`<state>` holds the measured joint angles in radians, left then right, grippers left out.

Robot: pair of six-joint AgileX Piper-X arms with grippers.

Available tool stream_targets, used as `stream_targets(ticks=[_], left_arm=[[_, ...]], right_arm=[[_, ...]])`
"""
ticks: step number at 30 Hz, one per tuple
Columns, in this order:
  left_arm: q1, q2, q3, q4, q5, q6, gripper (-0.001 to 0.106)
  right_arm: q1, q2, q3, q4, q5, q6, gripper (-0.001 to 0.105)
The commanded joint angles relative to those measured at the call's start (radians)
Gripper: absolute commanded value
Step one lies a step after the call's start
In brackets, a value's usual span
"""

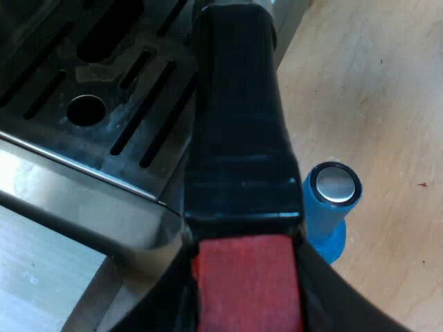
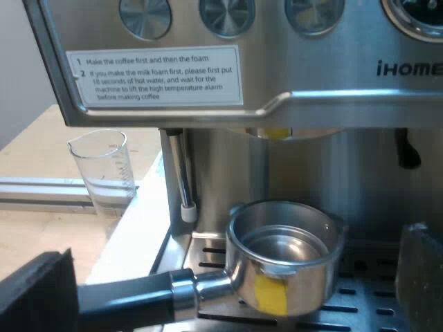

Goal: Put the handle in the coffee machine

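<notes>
My left gripper (image 1: 248,294) is shut on the holder's dark handle (image 1: 239,117), close to its red end (image 1: 248,280). The handle reaches out over the slotted drip tray (image 1: 104,90). In the right wrist view, the metal holder (image 2: 285,250) hangs level just above the drip tray (image 2: 377,294), under the machine's brew head (image 2: 277,131) and apart from it. Its basket is empty, and a yellow mark shows on its side. My right gripper (image 2: 232,287) stands open before the espresso machine (image 2: 325,104), with its fingers wide on either side of the holder and not touching it.
A blue tamper (image 1: 331,207) with a metal top stands on the wooden table (image 1: 387,83) beside the machine's base. A measuring glass (image 2: 104,173) stands by the machine's side. The steam wand (image 2: 181,176) hangs down near the holder.
</notes>
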<state>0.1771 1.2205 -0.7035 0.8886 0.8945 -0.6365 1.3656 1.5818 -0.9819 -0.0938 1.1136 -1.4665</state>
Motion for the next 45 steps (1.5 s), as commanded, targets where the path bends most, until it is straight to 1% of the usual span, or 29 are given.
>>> stream_targets(ticks=[1, 3, 5, 7, 8, 9, 10, 11, 12, 13, 17, 21, 27, 30, 31, 32, 36, 41, 43, 45], left_arm=[[0.001, -0.006, -0.012, -0.009, 0.067, 0.005, 0.0], [0.001, -0.006, -0.012, -0.009, 0.067, 0.005, 0.0], [0.001, -0.006, -0.012, -0.009, 0.067, 0.005, 0.0], [0.001, -0.006, -0.012, -0.009, 0.067, 0.005, 0.0], [0.001, -0.006, -0.012, -0.009, 0.067, 0.005, 0.0], [0.001, -0.006, -0.012, -0.009, 0.067, 0.005, 0.0], [0.001, -0.006, -0.012, -0.009, 0.067, 0.005, 0.0], [0.001, -0.006, -0.012, -0.009, 0.064, 0.005, 0.0], [0.001, -0.006, -0.012, -0.007, 0.064, 0.005, 0.0], [0.001, -0.006, -0.012, -0.007, 0.064, 0.005, 0.0], [0.001, -0.006, -0.012, -0.007, 0.064, 0.005, 0.0], [0.001, -0.006, -0.012, -0.007, 0.064, 0.005, 0.0], [0.001, -0.006, -0.012, 0.003, 0.064, 0.005, 0.0], [0.001, -0.006, -0.012, 0.003, 0.064, 0.005, 0.0], [0.001, -0.006, -0.012, 0.003, 0.064, 0.005, 0.0], [0.001, -0.006, -0.012, 0.003, 0.064, 0.005, 0.0], [0.001, -0.006, -0.012, -0.001, 0.064, 0.005, 0.0], [0.001, -0.006, -0.012, 0.0, 0.067, 0.005, 0.0], [0.001, -0.006, -0.012, 0.0, 0.067, 0.005, 0.0], [0.001, -0.006, -0.012, -0.001, 0.067, 0.005, 0.0]], right_arm=[[0.006, -0.005, 0.018, 0.002, 0.043, -0.01, 0.094], [0.017, -0.005, 0.03, 0.002, 0.108, -0.011, 0.094], [0.024, -0.005, 0.035, 0.009, 0.125, -0.011, 0.094], [0.025, -0.003, 0.044, 0.004, 0.113, -0.003, 0.094], [0.025, 0.0, 0.052, 0.0, 0.108, 0.017, 0.094], [0.025, 0.0, 0.06, 0.001, 0.107, 0.057, 0.094], [0.025, 0.0, 0.064, 0.001, 0.108, 0.064, 0.094], [0.025, 0.0, 0.07, 0.001, 0.107, 0.095, 0.094], [0.025, 0.0, 0.075, 0.001, 0.107, 0.112, 0.094], [0.025, 0.0, 0.077, 0.001, 0.107, 0.117, 0.094], [0.025, 0.01, 0.077, 0.001, 0.107, 0.117, 0.094], [0.025, 0.048, 0.077, 0.001, 0.066, 0.117, 0.094], [0.025, 0.067, 0.077, -0.002, 0.063, 0.117, 0.094], [0.025, 0.067, 0.077, -0.036, 0.064, 0.12, 0.094], [0.025, 0.067, 0.077, -0.095, 0.078, 0.108, 0.094], [0.025, 0.067, 0.077, -0.111, 0.099, 0.095, 0.094], [0.025, 0.067, 0.077, -0.112, 0.141, 0.072, 0.094], [0.025, 0.067, 0.077, -0.132, 0.146, 0.072, 0.094], [0.025, 0.067, 0.077, -0.15, 0.146, 0.057, 0.094], [0.025, 0.067, 0.077, -0.189, 0.122, -0.014, 0.094]])
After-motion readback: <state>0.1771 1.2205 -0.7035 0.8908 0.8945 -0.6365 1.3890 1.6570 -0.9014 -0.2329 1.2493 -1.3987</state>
